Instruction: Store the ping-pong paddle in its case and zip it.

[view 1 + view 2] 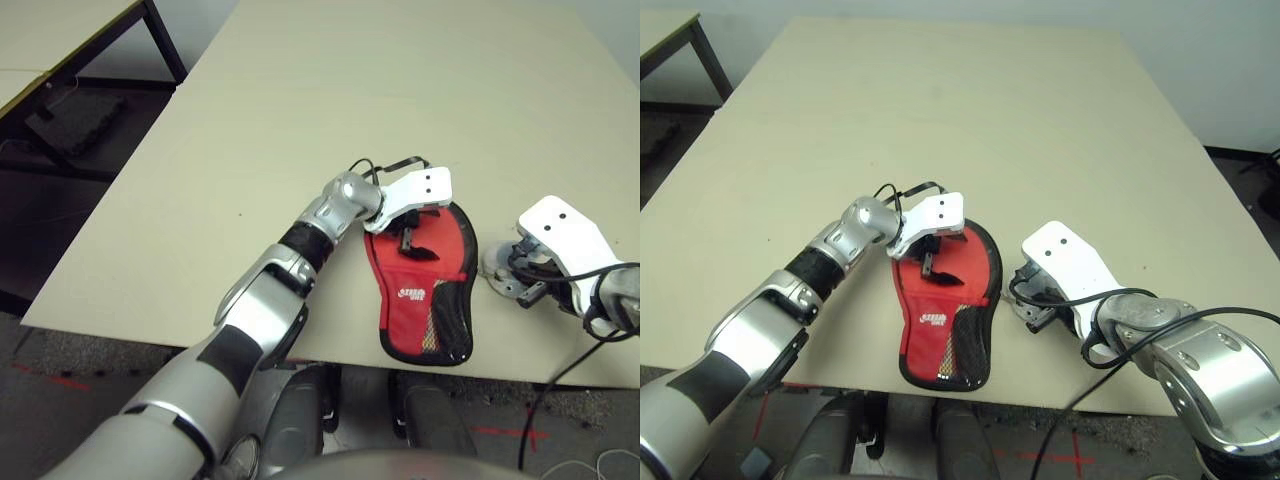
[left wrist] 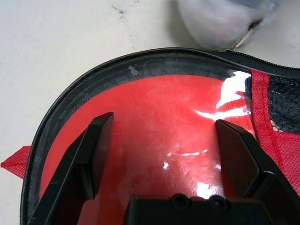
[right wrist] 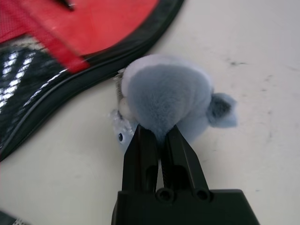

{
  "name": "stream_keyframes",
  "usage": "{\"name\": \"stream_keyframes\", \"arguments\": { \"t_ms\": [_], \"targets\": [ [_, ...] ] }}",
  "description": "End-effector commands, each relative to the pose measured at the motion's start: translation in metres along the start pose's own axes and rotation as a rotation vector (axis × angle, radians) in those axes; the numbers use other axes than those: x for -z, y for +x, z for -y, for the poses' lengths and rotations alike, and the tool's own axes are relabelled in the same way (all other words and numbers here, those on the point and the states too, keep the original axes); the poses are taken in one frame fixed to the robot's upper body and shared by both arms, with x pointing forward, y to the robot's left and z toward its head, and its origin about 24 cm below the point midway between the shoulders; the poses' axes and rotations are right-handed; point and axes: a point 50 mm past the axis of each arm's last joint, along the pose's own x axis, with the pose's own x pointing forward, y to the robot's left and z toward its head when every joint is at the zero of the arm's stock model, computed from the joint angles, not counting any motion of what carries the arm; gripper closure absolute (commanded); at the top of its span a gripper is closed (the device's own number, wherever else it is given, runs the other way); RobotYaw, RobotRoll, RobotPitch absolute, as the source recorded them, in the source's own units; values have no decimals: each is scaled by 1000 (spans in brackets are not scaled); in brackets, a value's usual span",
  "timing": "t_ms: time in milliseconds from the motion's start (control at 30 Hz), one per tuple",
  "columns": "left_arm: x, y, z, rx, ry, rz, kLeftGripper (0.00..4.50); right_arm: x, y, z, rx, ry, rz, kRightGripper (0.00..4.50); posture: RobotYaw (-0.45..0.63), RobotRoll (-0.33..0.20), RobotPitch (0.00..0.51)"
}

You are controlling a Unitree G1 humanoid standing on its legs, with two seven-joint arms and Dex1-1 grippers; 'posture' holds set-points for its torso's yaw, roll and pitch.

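Note:
The red case (image 1: 428, 292) lies flat near the table's front edge, with a black zipper rim, a mesh pocket and a white logo, its narrow end toward me. My left gripper (image 1: 408, 236) hovers open over the case's round end, its fingers (image 2: 96, 140) spread above the glossy red fabric (image 2: 154, 117). Just right of the case sits the grey-white soft ball (image 3: 164, 93), and my right gripper (image 3: 157, 132) is shut on its fur. The ping-pong paddle is hidden.
The beige table (image 1: 330, 90) stretches wide behind the case; its front edge (image 1: 330, 345) runs close beneath the case. A second table (image 1: 60, 30) stands at the far left. A black cable (image 1: 560, 375) hangs from my right arm.

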Motion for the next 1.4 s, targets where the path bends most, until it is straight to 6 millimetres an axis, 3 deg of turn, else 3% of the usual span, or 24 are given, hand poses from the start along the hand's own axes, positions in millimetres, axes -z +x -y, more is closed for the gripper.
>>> {"name": "stream_keyframes", "arguments": {
  "t_ms": [33,467,567,600,700,833,967,1067,1233,1333,1400],
  "targets": [
    [46,15,24,67,-79,-215,0,11,-8,-19,-114,-45,-57,4499,-154,0,182],
    [38,24,26,71,-75,-180,0,30,-37,-48,-486,-149,-281,4499,-170,0,197],
    [38,25,27,67,-80,-176,0,31,-37,-47,-469,-126,-266,4499,-168,0,199],
    [39,24,27,64,-85,-174,0,29,-35,-43,-435,-113,-248,4499,-168,0,199],
    [38,18,24,47,-89,-140,0,14,-34,-17,-391,-2,-148,3554,-169,0,198],
    [34,3,19,19,-99,-60,0,-14,-49,22,-405,148,38,2215,-160,0,196],
    [23,-29,9,-74,-192,77,0,-44,-66,74,-284,305,319,1007,-132,0,190],
    [14,-60,-6,-263,-241,193,0,-53,-56,106,-54,380,466,99,-108,0,184],
    [19,-113,-36,-738,-341,336,0,-60,-12,148,465,520,654,45,-62,0,171],
    [32,-138,-42,-969,-388,368,0,-57,18,147,588,663,742,45,-42,0,166],
    [46,-152,-42,-1105,-422,363,0,-54,34,144,665,641,756,45,-32,0,162]
  ]
}}
